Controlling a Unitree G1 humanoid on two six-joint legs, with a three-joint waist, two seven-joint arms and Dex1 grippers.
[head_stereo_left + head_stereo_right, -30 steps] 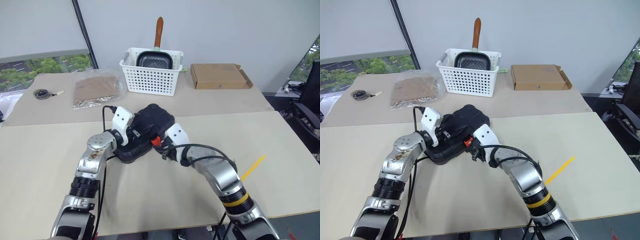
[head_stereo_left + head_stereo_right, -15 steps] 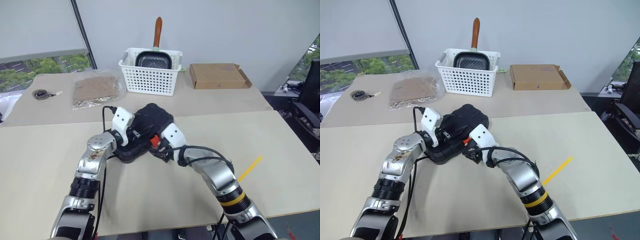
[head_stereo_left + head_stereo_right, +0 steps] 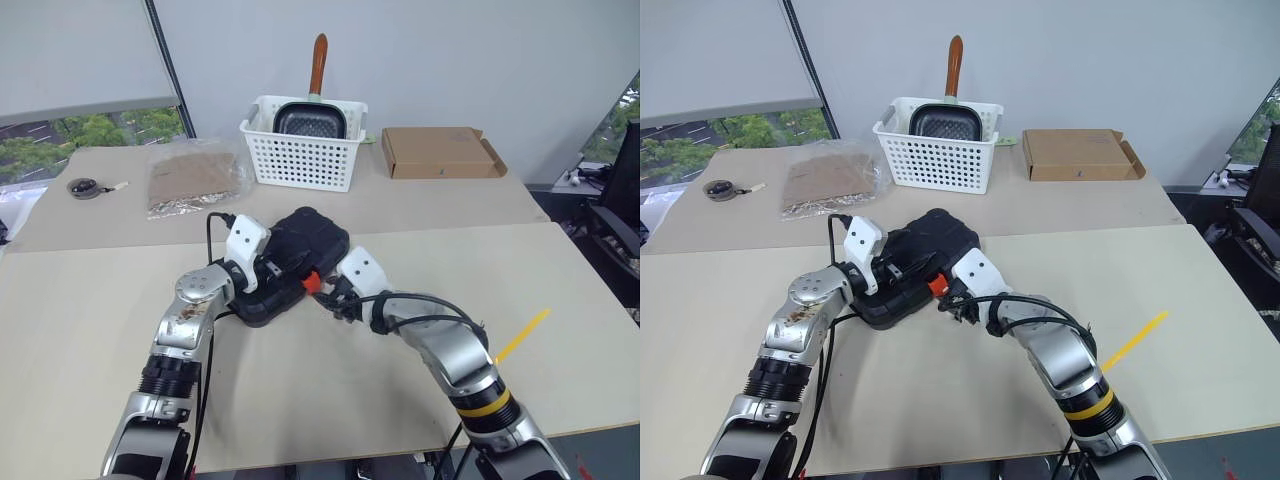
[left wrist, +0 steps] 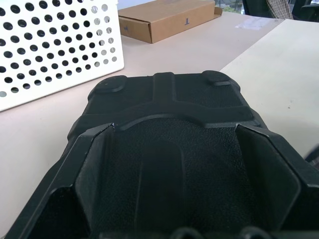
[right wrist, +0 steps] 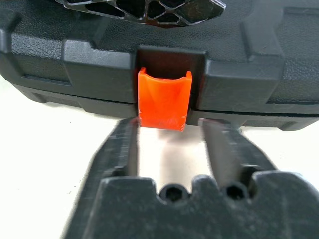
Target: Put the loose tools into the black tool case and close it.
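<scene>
The black tool case [image 3: 312, 236] lies closed in the middle of the table, its lid close up in the left wrist view [image 4: 164, 99]. The loose tools are out of view. My left gripper [image 3: 266, 272] rests on the near left end of the lid, jaws wide. My right gripper [image 3: 327, 294] is at the case's front edge by the small orange latch [image 5: 163, 99]. Its two fingers stand a little apart, tips flanking the latch's lower edge [image 5: 167, 132], with a small gap on one side.
At the back stand a white slotted basket [image 3: 300, 160] holding a pan [image 3: 310, 120], a flat cardboard box [image 3: 440, 152], a clear bag of brown material [image 3: 195, 178] and a small round object [image 3: 82, 187]. A yellow strip [image 3: 522, 335] sticks out from my right arm over the table to the right.
The right forearm has swung slightly out to the right while its gripper stays at the latch. The left arm and the case have not moved.
</scene>
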